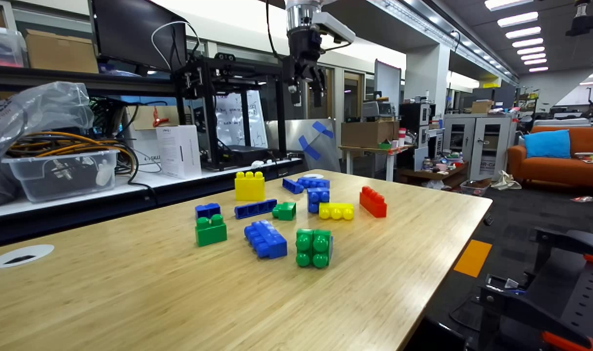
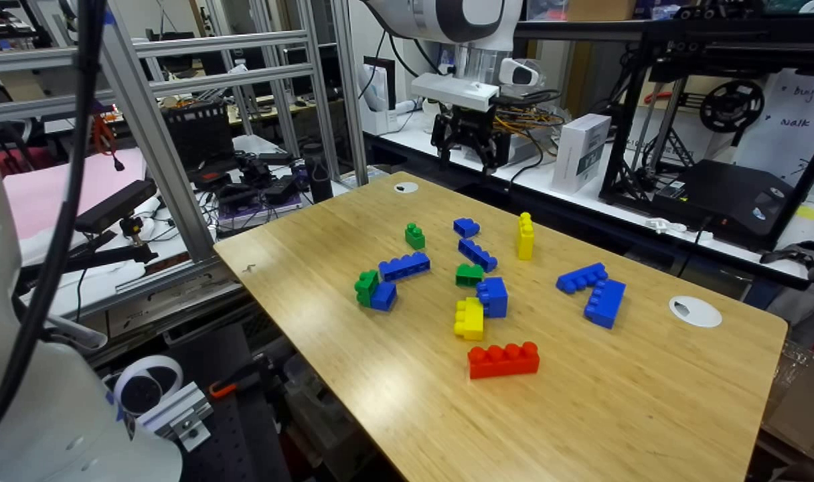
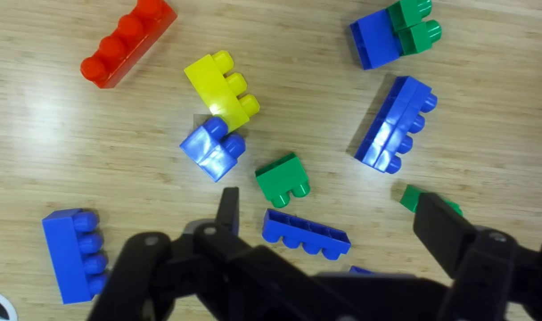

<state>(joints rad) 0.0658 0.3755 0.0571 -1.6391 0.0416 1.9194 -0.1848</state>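
High above the wooden table (image 2: 621, 402), my gripper (image 3: 328, 196) stands open, its fingers wide apart and nothing between them. It touches no brick. Below the gap, in the wrist view, lie a blue four-stud brick (image 3: 306, 232) with its hollow side showing and a green two-stud brick (image 3: 283, 178). One finger partly covers another green brick (image 3: 411, 198). The palm hides most of a small blue brick (image 3: 359, 269). Farther out are a yellow brick (image 3: 219, 91) against a blue one (image 3: 208, 149), a red brick (image 3: 124, 44), and a green brick (image 3: 411, 29) against a blue one (image 3: 378, 40).
A tall yellow brick (image 2: 525, 237) stands near the table's far edge in an exterior view. Two blue bricks (image 2: 606, 303) lie close together by a white disc (image 2: 695, 311). Behind the table run a white bench with a 3D printer (image 1: 243, 112) and a white box (image 1: 178, 151).
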